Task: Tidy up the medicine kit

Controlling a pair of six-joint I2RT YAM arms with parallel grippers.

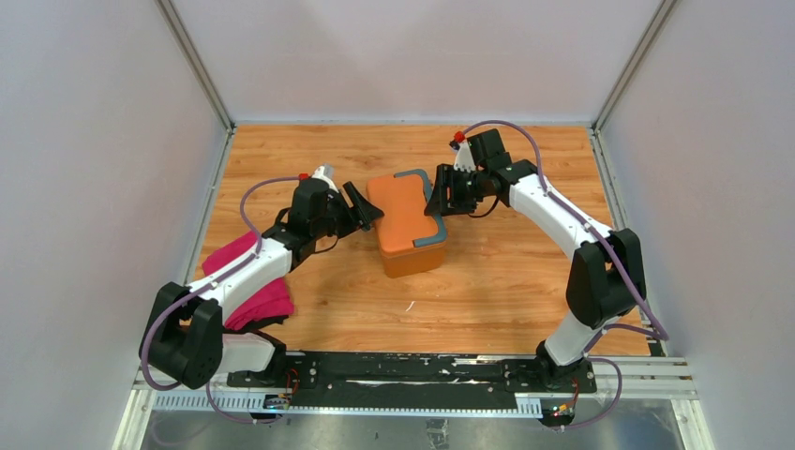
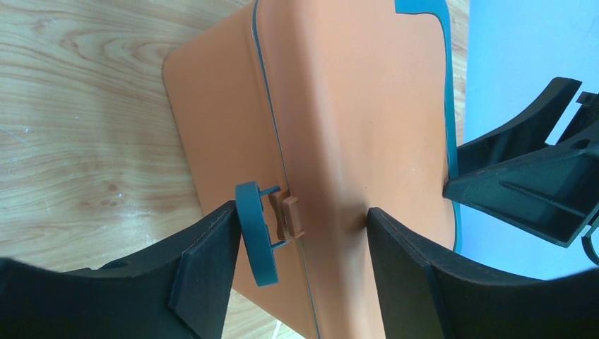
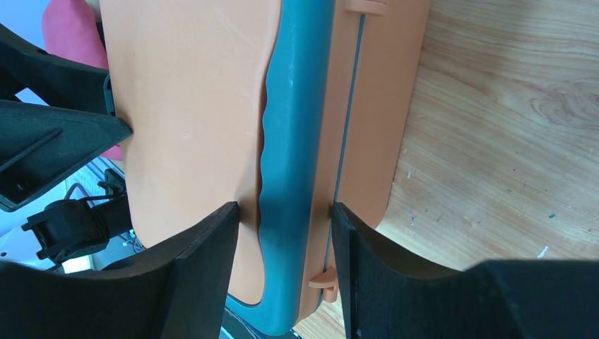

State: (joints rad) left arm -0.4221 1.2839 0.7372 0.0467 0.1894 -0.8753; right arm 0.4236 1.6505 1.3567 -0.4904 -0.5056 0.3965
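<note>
The medicine kit (image 1: pixel 405 220), an orange box with its lid down, lies mid-table between both arms. My left gripper (image 1: pixel 364 208) is at its left end. In the left wrist view the left gripper (image 2: pixel 302 212) spans the lid edge: one finger presses the grey-blue latch (image 2: pixel 256 240), which is swung out, and the other rests on the kit's lid (image 2: pixel 353 106). My right gripper (image 1: pixel 439 195) is at the far right end. In the right wrist view the right gripper (image 3: pixel 284 208) is shut across the kit's edge (image 3: pixel 191 92), around the grey-blue handle (image 3: pixel 293 127).
A pink cloth (image 1: pixel 258 300) lies under the left arm at the table's left side. White walls close in the wooden table (image 1: pixel 506 281) on three sides. Each wrist view shows the opposite gripper across the box.
</note>
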